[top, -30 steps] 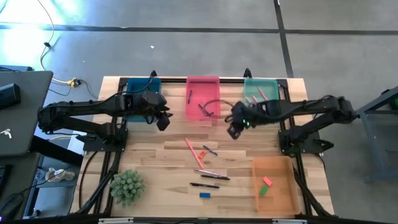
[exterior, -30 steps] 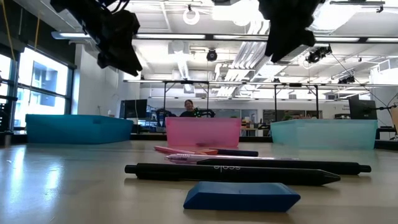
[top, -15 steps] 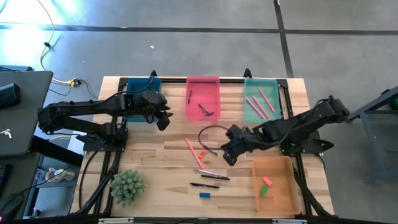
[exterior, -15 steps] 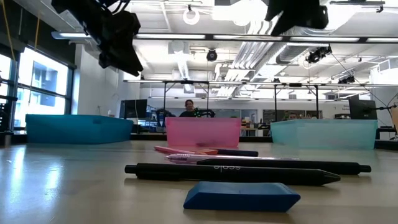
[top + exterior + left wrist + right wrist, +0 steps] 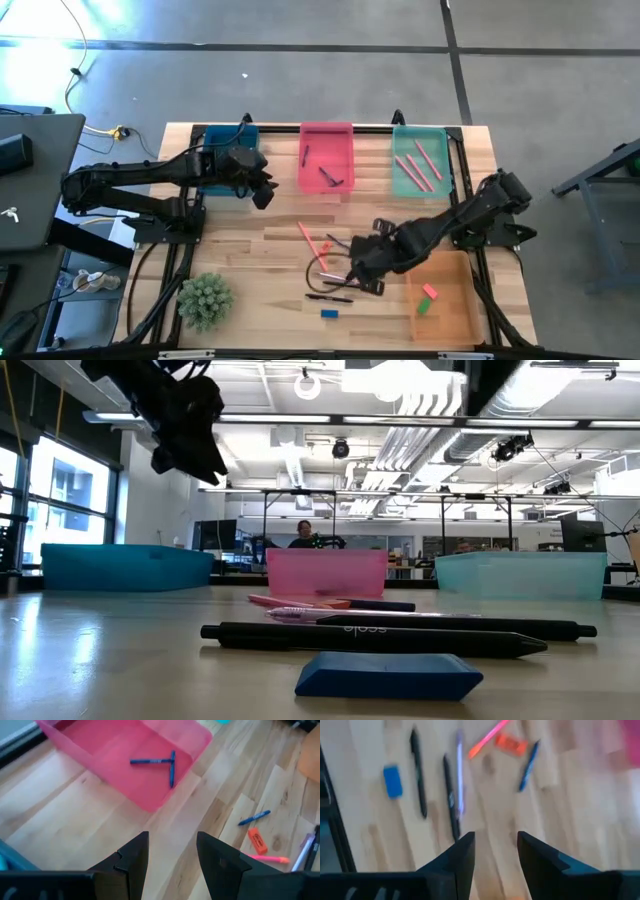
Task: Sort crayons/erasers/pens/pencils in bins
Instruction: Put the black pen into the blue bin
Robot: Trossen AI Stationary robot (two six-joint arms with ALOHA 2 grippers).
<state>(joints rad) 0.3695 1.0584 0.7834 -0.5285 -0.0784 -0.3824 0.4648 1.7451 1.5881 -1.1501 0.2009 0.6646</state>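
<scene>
Two arms over a wooden tabletop (image 5: 250,250) in an open workshop with bright ceiling lights.

We see the right end effector (image 5: 365,272), fingers spread and holding nothing, directly above the loose pens (image 5: 338,281), with the blue eraser (image 5: 329,313) nearby toward the tabletop's front edge. The left end effector (image 5: 262,192), also spread and empty, hangs between the blue bin (image 5: 222,135) and the pink bin (image 5: 327,135), which holds three pens. Since a second ago, we note the right arm has swung from near the pink bin down to the pens; the left arm has stayed put.
</scene>
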